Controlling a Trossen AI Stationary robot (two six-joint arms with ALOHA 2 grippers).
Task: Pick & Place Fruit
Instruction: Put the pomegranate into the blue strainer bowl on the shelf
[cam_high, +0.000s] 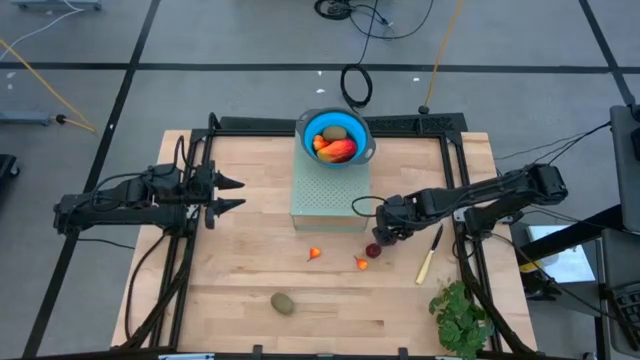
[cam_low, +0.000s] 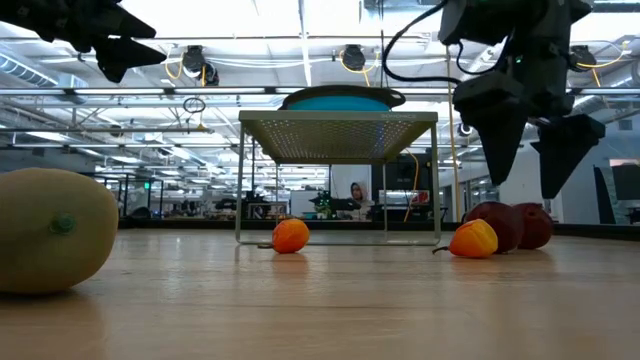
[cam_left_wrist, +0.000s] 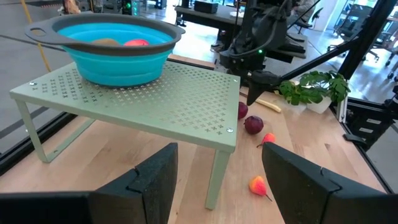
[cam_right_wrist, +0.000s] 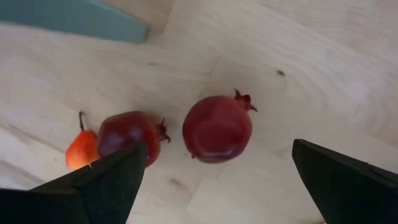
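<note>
Overhead, table-level and two wrist views, all sharing the two dark red fruits (cam_right_wrist: 217, 128).

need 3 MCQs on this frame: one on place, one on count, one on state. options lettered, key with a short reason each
1. Where does the blue bowl sit?
A. on the perforated green rack
B. on the bare table
C. beside the knife

2. How many dark red round fruits lie below the right end effector?
A. none
B. two
C. four

3. What state is the right end effector in?
A. shut on a fruit
B. open, holding nothing
C. shut, empty

Key: A, the left wrist view shows the bowl on the rack top. B, the right wrist view shows two side by side. B, its fingers stand wide apart above the fruit.
</note>
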